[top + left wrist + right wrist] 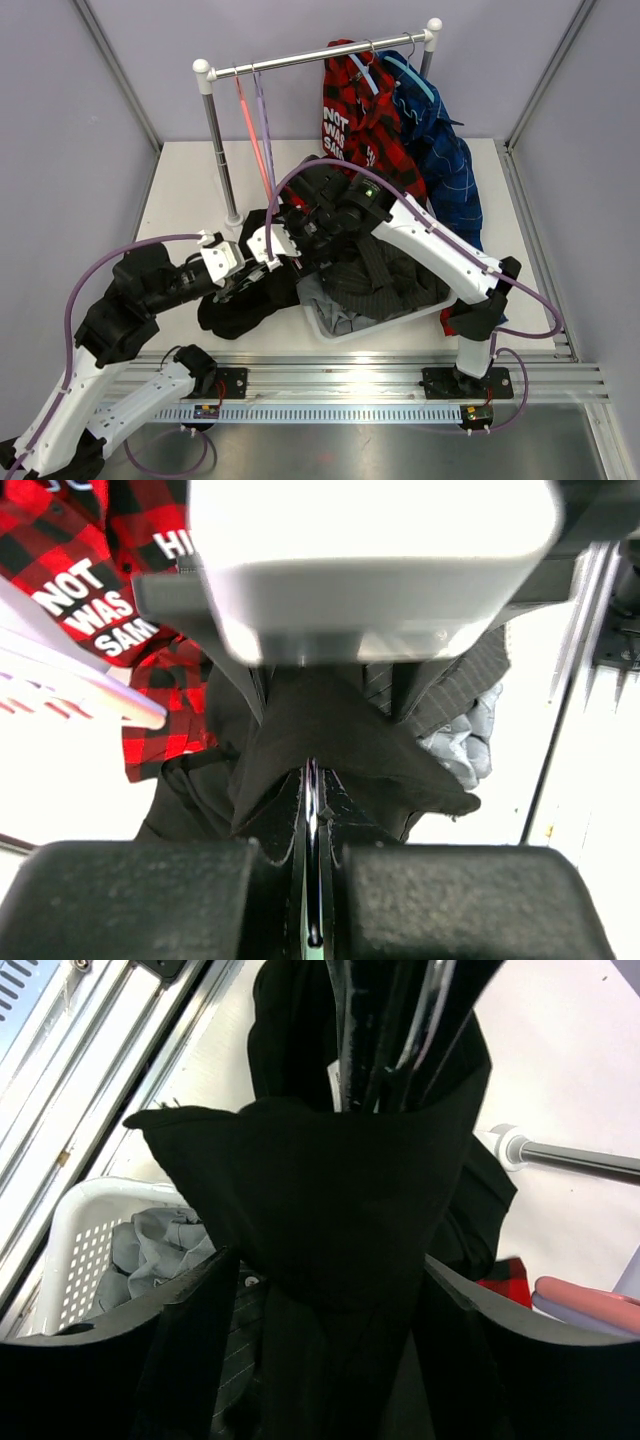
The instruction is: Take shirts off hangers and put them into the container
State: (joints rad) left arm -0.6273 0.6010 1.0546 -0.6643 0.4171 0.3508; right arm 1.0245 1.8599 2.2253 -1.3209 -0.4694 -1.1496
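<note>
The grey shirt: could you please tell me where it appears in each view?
Top external: grey shirt lower centre, in the white basket.
Left wrist: grey shirt right of centre.
Right wrist: grey shirt lower left, in the basket.
Shared landmark: the black shirt beside it.

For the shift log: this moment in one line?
left gripper: shut on black shirt | right gripper: open | grey shirt: in basket | red shirt, blue shirt: on rail
</note>
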